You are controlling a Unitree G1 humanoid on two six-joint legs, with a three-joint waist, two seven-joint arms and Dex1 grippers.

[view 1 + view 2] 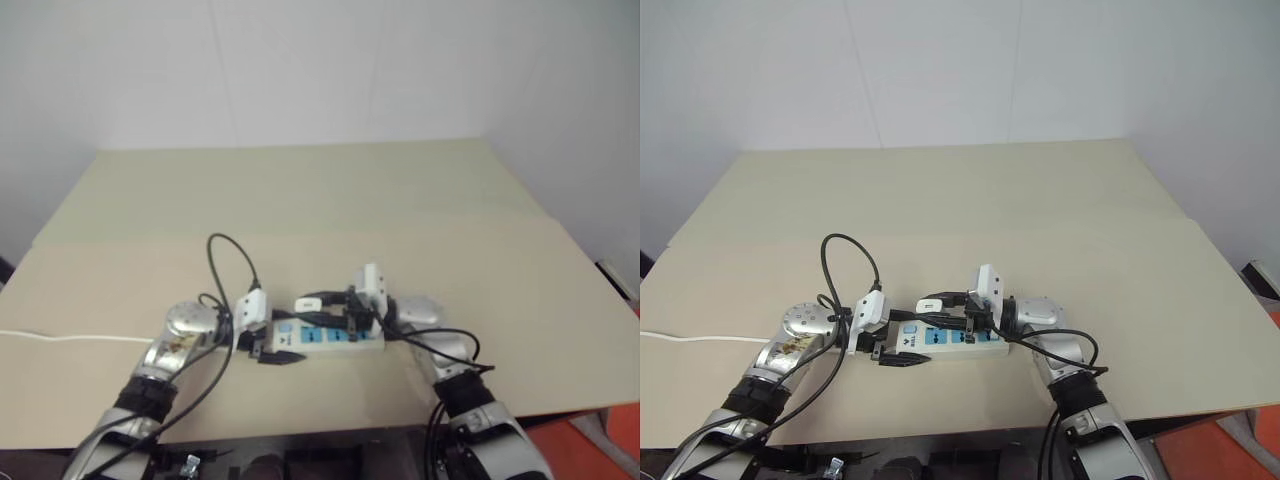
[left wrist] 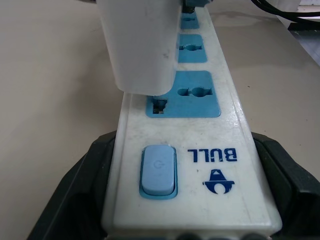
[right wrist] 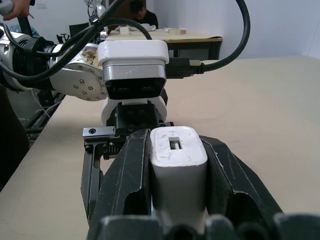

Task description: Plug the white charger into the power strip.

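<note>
The power strip [image 2: 200,135] lies on the tan table, a white bar with blue sockets and a blue switch [image 2: 158,170]. My left gripper [image 2: 180,142] is shut on its switch end, one black finger on each side. In the right wrist view the white charger [image 3: 177,170] sits upright between my right gripper's black fingers [image 3: 135,170], which are shut on it. The charger [image 2: 142,45] stands just over the socket nearest the switch, covering its left part. I cannot tell whether its prongs touch the socket. In the head views both grippers meet over the strip [image 1: 950,340].
A white cord [image 1: 60,338] runs off the table's left edge. Black cables loop above my left wrist [image 1: 235,260]. The tabletop [image 1: 330,200] stretches far ahead, and its front edge lies close by on my side of the strip. A person sits at another table [image 3: 145,17] in the background.
</note>
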